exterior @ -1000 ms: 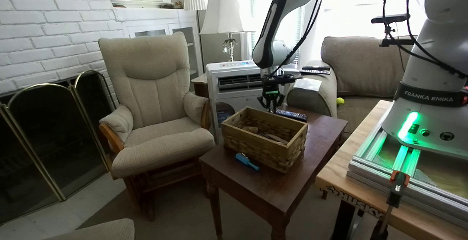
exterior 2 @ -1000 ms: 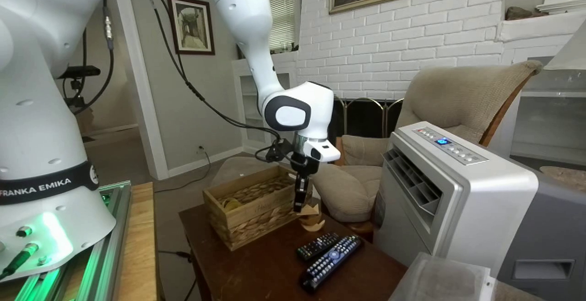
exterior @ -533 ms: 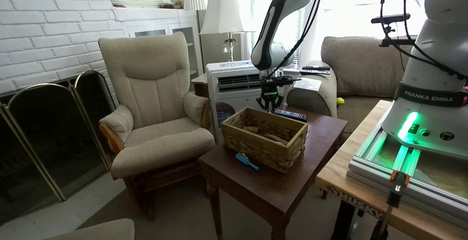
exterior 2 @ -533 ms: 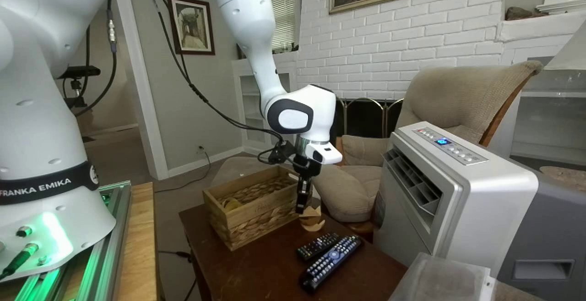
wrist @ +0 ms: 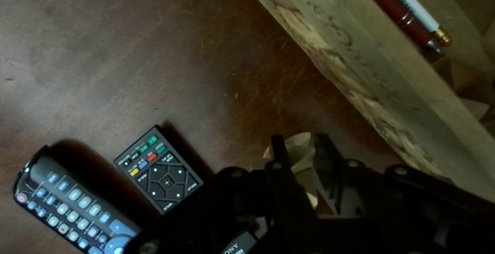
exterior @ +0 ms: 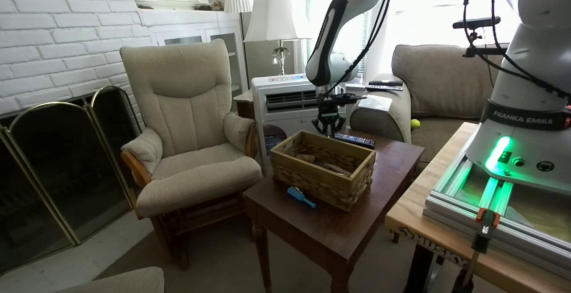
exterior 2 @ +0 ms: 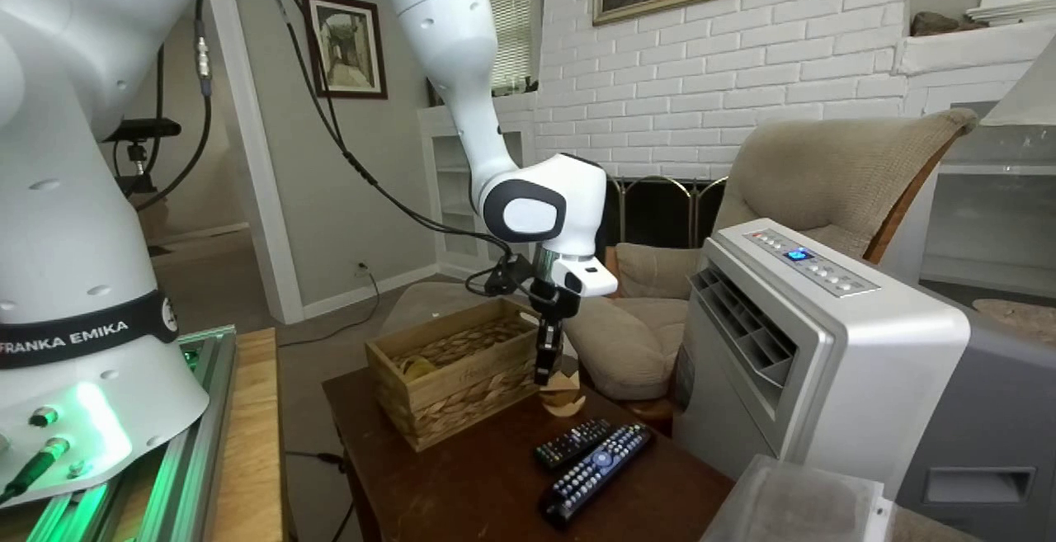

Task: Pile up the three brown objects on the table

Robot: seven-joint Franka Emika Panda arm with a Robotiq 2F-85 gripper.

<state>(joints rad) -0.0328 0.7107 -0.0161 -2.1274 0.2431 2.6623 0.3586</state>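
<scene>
lowest brown piece (exterior 2: 564, 411) lengthwise across an exterior view, curve downward, gripper (wrist: 300, 141) parted, grasp unclear

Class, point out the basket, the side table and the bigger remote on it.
Basket (exterior 2: 474, 393), in an exterior view: its long side.
Side table (exterior: 339, 229), in an exterior view: its flat top.
Bigger remote (wrist: 73, 206), in the wrist view: its keypad.

Daylight burns a wide glass window (exterior: 428, 21) out to white in an exterior view. The wrist view is dim: grey sheen on the dark reddish-brown wooden table (wrist: 116, 53), black shadow beside the long black plastic remote control (wrist: 73, 207).
</scene>
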